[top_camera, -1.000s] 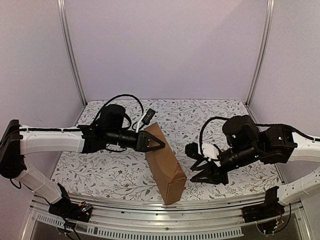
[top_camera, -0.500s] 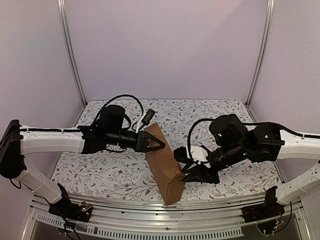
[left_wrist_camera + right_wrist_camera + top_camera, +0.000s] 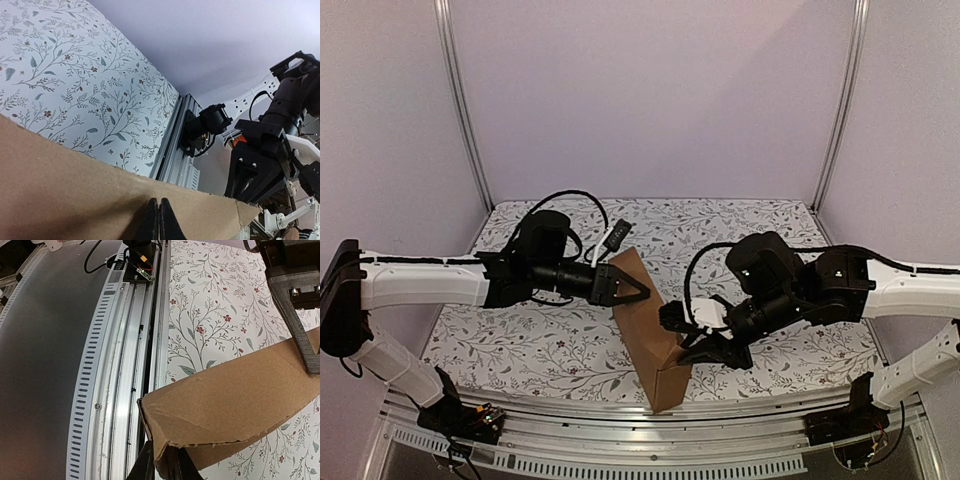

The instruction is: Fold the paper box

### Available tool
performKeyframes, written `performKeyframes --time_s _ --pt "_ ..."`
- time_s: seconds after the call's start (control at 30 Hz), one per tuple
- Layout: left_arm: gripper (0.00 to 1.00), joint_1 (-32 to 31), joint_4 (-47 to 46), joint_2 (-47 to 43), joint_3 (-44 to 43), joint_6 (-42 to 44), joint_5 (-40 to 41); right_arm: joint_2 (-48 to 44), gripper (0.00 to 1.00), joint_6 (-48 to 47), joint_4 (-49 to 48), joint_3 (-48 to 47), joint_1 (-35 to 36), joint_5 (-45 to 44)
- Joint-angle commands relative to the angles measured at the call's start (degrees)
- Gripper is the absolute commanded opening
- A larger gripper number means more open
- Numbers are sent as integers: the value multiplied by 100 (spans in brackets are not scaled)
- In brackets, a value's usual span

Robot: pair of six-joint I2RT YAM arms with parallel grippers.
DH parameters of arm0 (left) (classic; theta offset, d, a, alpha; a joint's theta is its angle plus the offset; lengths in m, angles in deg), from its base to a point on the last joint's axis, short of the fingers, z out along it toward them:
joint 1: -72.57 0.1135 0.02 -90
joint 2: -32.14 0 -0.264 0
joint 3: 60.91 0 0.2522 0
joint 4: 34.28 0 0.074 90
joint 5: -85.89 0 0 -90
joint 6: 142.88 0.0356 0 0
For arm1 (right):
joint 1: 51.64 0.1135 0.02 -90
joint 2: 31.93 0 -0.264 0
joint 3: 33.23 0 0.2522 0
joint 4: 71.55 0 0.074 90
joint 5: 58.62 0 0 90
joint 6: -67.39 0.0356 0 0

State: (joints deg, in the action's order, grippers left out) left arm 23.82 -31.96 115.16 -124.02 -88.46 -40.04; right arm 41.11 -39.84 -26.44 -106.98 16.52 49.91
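Box [image 3: 650,330] stands tilted on the desk [image 3: 520,350] between the arms. Left tool [image 3: 638,291], shut tight, meets its top edge; grip unclear. Right tool [image 3: 677,338] pinches the near corner, its tips cropped.

Floral-patterned table [image 3: 520,350] beneath paper box [image 3: 645,330]

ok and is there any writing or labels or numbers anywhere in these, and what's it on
None readable.
The paper box is plain brown, with no print showing.
The table cover has only a floral pattern.
Any marks on the small circuit board by the rail are too small to read.
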Motion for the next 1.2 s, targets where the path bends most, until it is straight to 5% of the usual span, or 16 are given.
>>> performKeyframes --time_s 0.0,0.17,0.8,1.17 --pt "3 -14 181 140 27 91 -164 183 12 -170 78 -228 -30 40" --pt "3 -12 252 212 -43 213 -273 318 0 -278 97 -314 -22 86" --pt "5 -12 583 781 -439 451 -591 393 0 -1300 -479 87 143 308" --pt "5 -42 380 975 -324 269 -692 531 0 -860 -726 371 400 127"
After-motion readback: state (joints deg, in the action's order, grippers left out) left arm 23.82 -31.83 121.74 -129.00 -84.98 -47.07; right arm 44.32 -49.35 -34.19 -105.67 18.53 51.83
